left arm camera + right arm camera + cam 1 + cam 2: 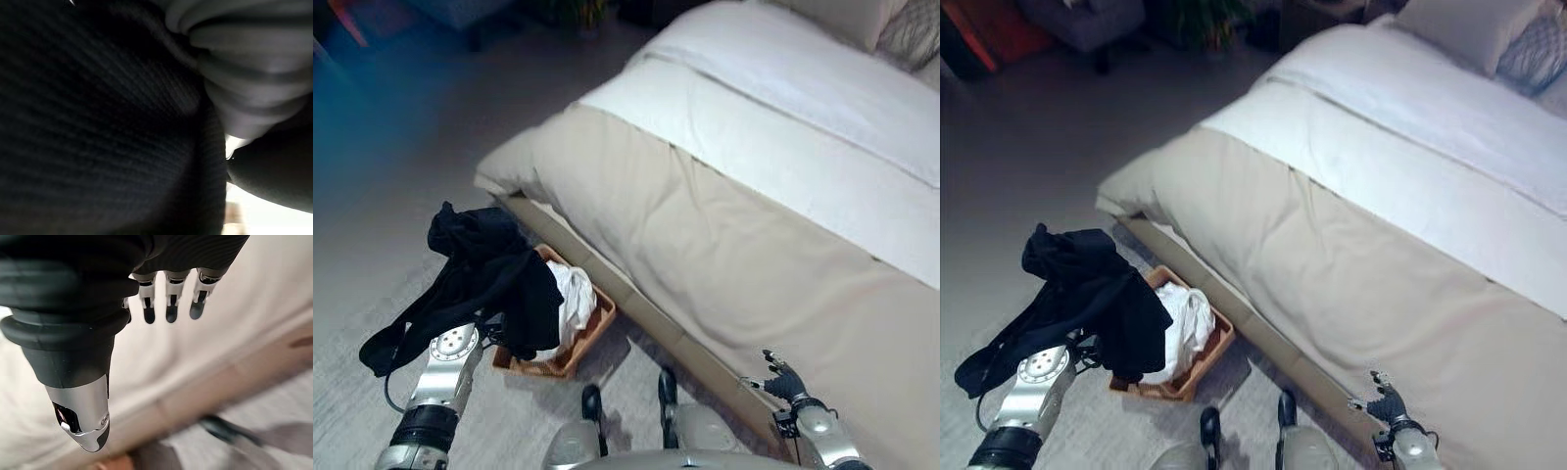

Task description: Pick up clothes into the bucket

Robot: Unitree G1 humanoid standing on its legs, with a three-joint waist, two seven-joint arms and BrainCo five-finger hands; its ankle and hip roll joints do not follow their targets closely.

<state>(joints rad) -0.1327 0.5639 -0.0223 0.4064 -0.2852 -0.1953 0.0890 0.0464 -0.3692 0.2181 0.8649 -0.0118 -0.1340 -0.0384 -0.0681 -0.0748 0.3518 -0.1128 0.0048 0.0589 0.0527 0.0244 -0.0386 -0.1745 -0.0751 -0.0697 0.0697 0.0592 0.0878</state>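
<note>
**Black garment held over the basket, not yet dropped in**

The left hand [484,294] is buried in the black garment [489,274], so I cannot tell how its fingers are set; from its wrist camera there is dark ribbed cloth pressed right up against the hand and little else. The garment hangs bunched over the raised arm, one long end trailing down toward the floor [391,196] on the robot's left, the bulk of it draped above and partly in front of the basket [592,338].

That basket, a shallow woven tray standing on the floor just beside the bed [734,255], already has a white garment [573,299] heaped in it. So I'd judge one piece is in and the black one is the piece in hand: lifted, over the basket, but not let go. What remains is to lower and release it so the trailing end lands inside too.

The right hand [1386,401] is idle, low by the bed's edge, fingers straight and relaxed, grasping nothing.
</note>
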